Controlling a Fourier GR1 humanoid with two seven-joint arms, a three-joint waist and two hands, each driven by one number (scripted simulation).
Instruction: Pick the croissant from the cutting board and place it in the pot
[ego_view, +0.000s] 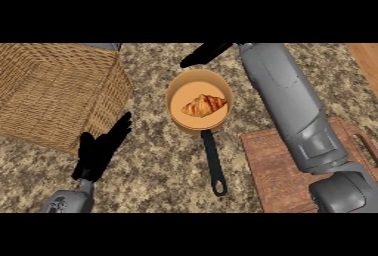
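Note:
A golden croissant (204, 105) lies inside the orange pot (181, 90), whose long black handle (213, 162) points toward the lower edge. My right arm reaches across the view, and its black hand (204, 54) hovers just beyond the pot's far rim, fingers straight, holding nothing. The wooden cutting board (275, 170) at the lower right is bare where it shows, partly hidden by my right forearm. At the lower left my left hand (102, 147) rests open, fingers up, beside the basket.
A large wicker basket (52, 92) fills the upper left, close to the pot's left side. The counter top (162, 175) is speckled stone. A strip of wood (366, 57) shows at the upper right edge.

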